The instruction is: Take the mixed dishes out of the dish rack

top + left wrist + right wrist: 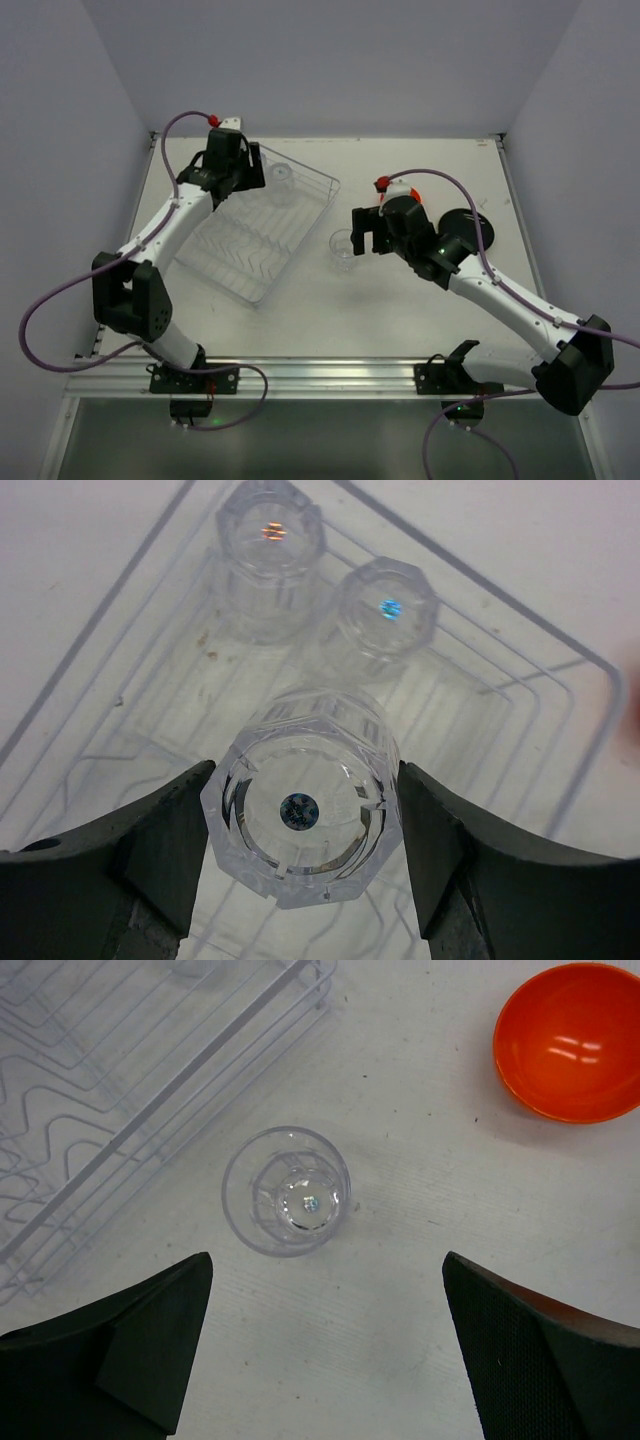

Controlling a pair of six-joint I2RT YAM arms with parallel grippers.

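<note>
The left pincer [248,172] hugs a clear glass [300,810], one finger on each side, so the glass can come up without tipping. This glass is at the 12 o'clock end of the rack [250,255]. I cannot tell if it touches the wires. Just past it stand a second glass [270,540] at 12 o'clock and a third glass [385,610] at 1 o'clock. The left arm reaches long toward 11 o'clock, and its wrist bends to look down at a slant.

The right pincer [327,1270] is spread wide and holds nothing. It hangs over a lone glass [287,1192] that stands mouth up on the bench [400,1160], near the rack. Off the rack like that, it looks already unloaded. An orange bowl [570,1040] sits at 2 o'clock from it. A black plate [468,222] lies partly under the right arm, which bends in from 4 o'clock.
</note>
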